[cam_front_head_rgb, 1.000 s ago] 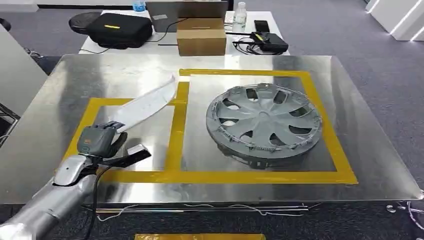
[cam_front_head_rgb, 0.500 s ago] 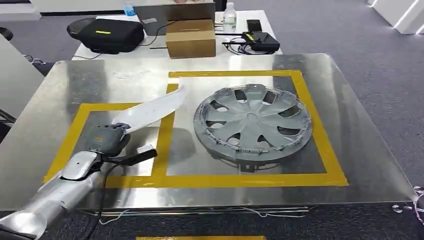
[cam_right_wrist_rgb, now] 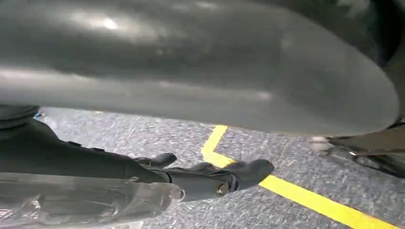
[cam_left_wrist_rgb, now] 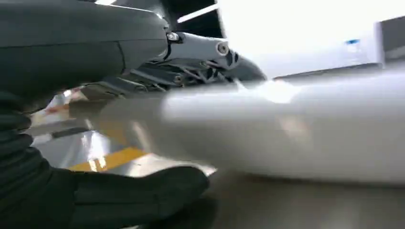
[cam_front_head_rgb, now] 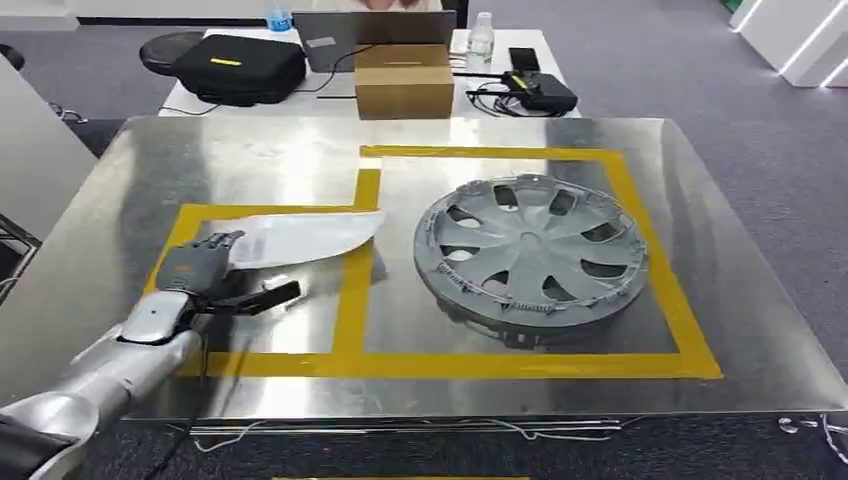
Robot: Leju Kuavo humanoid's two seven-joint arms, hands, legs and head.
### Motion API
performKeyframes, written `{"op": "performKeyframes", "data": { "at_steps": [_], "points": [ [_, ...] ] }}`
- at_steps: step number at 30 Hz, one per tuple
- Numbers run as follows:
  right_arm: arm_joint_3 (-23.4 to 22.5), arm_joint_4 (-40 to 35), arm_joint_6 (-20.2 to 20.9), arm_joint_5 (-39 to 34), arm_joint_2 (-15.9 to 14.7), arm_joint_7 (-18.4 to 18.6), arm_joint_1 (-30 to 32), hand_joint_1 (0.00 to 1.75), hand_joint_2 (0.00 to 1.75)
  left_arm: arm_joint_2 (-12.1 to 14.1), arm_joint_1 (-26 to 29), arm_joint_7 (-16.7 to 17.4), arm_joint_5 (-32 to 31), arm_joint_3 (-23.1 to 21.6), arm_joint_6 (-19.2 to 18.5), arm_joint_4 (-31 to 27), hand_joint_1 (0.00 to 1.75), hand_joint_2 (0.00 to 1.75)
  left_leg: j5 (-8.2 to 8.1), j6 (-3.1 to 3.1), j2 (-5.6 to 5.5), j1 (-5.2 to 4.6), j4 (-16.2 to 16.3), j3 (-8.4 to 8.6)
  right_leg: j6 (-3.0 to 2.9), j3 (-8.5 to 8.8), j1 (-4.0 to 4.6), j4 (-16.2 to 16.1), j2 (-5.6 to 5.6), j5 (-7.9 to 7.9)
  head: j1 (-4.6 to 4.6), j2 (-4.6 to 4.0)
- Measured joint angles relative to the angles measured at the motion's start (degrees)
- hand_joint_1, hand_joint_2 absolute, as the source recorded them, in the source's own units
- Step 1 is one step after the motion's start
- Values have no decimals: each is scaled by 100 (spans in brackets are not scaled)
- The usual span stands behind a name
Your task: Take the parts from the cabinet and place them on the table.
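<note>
1. Long curved white plastic trim panel [cam_front_head_rgb: 300,238]: lies low over the left yellow-taped square on the metal table [cam_front_head_rgb: 130,180], its far tip reaching the tape strip between the two squares. A second ago it angled up steeply toward the far side; now it is almost flat. Judgement: the placing step is nearly done, with the release already under way.
2. Left hand [cam_front_head_rgb: 200,270]: has opened at the panel's near end, fingers straightened, thumb apart, as the left wrist view also shows [cam_left_wrist_rgb: 143,62].
3. Right hand [cam_right_wrist_rgb: 200,179]: hangs over the speckled grey floor near a yellow line; fingers part-curled, holding nothing that I can see.
4. Grey plastic wheel cover with spoke cut-outs [cam_front_head_rgb: 530,255]: already sits in the right taped square, apart from the panel's tip.
5. Beyond the table: brown cardboard box [cam_front_head_rgb: 403,80], black bag [cam_front_head_rgb: 240,65], clear bottle [cam_front_head_rgb: 481,30], black devices with cables [cam_front_head_rgb: 525,88]. None obstructs the release.
</note>
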Motion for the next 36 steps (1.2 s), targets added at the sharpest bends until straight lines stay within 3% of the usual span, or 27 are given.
{"op": "performKeyframes", "data": {
  "at_steps": [1,2,3,5,6,7,10,12,14,15,16,17,18,20,21,22,24,26,27,28,30,31,32,34,35,36],
  "points": [
    [0,0,-4,-11,2,0,13,0,0,31,-9,24,22,66,39,48,0,175,-1,0,0,-2,0,7,-1,-138,-1,269,0,-53,-4,0],
    [2,0,-15,-19,7,2,27,0,0,100,-10,39,35,149,96,91,0,175,-4,-3,-1,0,0,23,-8,-109,-1,204,0,60,-2,0],
    [4,0,-24,-28,7,2,33,0,0,154,-8,66,39,203,153,133,0,175,-12,-17,-2,7,0,41,-15,59,-5,-137,0,280,-2,0],
    [9,0,-42,-57,4,0,33,0,0,269,0,96,70,341,265,203,0,175,-39,-73,-1,32,5,84,1,623,-31,-1204,0,750,-4,0],
    [11,-11,-42,-63,35,2,27,0,0,346,13,98,76,413,332,221,0,175,-51,-126,-2,-10,16,81,52,784,-45,-1527,18,703,24,0],
    [13,-11,-46,-70,41,2,23,0,0,409,25,96,79,468,380,232,0,0,-50,-151,-5,-20,22,73,-31,799,-48,-1536,67,747,17,0],
    [33,-13,-57,-111,46,15,35,0,0,527,179,-219,269,656,790,256,0,0,6,-238,-11,-4,-64,99,-145,772,-19,-1520,59,750,-20,0],
    [41,-13,-66,-138,48,11,36,0,0,542,356,-670,486,875,1014,134,0,0,-133,-290,-4,4,57,40,-232,776,-44,-1546,48,778,-33,0],
    [44,-11,-85,-190,48,-2,34,0,0,520,606,-1361,1011,1189,1056,-84,0,0,-628,-308,-4,0,940,-372,-280,759,-33,-1546,49,775,-66,0],
    [44,-11,-83,-229,48,-15,40,0,0,466,749,-2007,1667,1393,1023,-203,0,0,-823,-308,-4,0,1445,-619,-291,753,-23,-1545,52,771,-68,0],
    [44,-11,-79,-256,48,-24,53,0,0,393,907,-2586,2355,1583,926,-340,0,0,-895,-301,-4,-1,1763,-788,-295,753,-14,-1545,57,769,-72,0],
    [44,-11,-72,-299,54,-33,64,0,0,279,1095,-3336,3338,1821,665,-612,0,0,-800,-288,-4,-2,1765,-806,-294,758,-11,-1545,60,766,-72,0],
    [44,-11,-59,-317,57,-50,72,0,0,176,1247,-3779,3981,1952,429,-856,0,0,-643,-272,-4,-2,1591,-742,-289,761,-10,-1543,62,763,-79,0],
    [46,-11,-39,-339,57,-94,71,0,0,-97,1747,-4637,5649,2230,-428,-1884,0,0,-128,-233,1,1,669,-296,-262,785,-18,-1541,74,746,-79,0],
    [46,-9,-31,-345,57,-109,76,0,0,-239,2028,-4730,6350,2319,-898,-2575,0,0,9,-221,15,7,270,-89,-237,786,-10,-1543,86,734,-96,0],
    [46,-9,-26,-356,57,-118,72,0,0,-354,2203,-4734,6825,2389,-1168,-3121,0,0,-51,-214,9,4,25,11,-190,758,47,-1476,96,700,-123,0],
    [48,-7,-9,-371,57,-116,98,0,0,-621,2589,-4737,7413,2500,-1840,-4018,0,0,-75,-158,7,-11,73,-24,-141,759,34,-1534,100,713,-98,0],
    [48,-2,-4,-393,57,-107,128,0,0,-943,2972,-4739,7764,2651,-2787,-5079,0,0,-70,-83,9,24,57,-16,-74,786,26,-1556,102,695,-103,0],
    [50,0,-2,-419,61,-103,147,0,0,-1120,3101,-4739,7763,2701,-3168,-5612,0,0,-59,-43,10,30,57,-1,-32,746,25,-1452,57,591,-76,0],
    [52,0,2,-426,61,-101,147,0,0,-1250,3219,-4739,7774,2728,-3378,-5975,0,0,-57,-20,12,29,58,8,-2,623,22,-1140,22,364,-20,0],
    [50,0,2,-478,68,-92,146,0,0,-1453,3460,-4739,7899,2741,-3713,-6571,0,0,-50,-4,22,12,60,5,30,215,17,-197,6,-109,-9,0],
    [50,0,2,-496,70,-92,151,0,0,-1537,3582,-4739,7941,2743,-3811,-6731,0,0,-51,2,26,7,61,4,36,66,17,154,6,-231,-13,0],
    [50,0,2,-509,72,-92,157,0,0,-1584,3670,-4739,7932,2743,-3860,-6854,0,0,-50,3,25,4,61,3,35,29,17,255,6,-228,-9,0],
    [50,0,-2,-525,72,-92,168,0,0,-1657,3778,-4739,7864,2741,-3899,-7022,0,0,-49,5,17,3,61,4,25,146,17,54,6,-58,-9,0],
    [50,0,-6,-531,72,-92,169,0,0,-1691,3839,-4739,7823,2738,-3915,-7125,0,0,-47,5,5,5,61,6,14,360,17,-355,6,165,-9,0],
    [50,2,-15,-535,72,-92,163,0,0,-1726,3892,-4739,7801,2736,-3930,-7222,0,0,-42,-2,-4,12,62,13,1,688,14,-964,6,433,-9,0]
  ]
}}
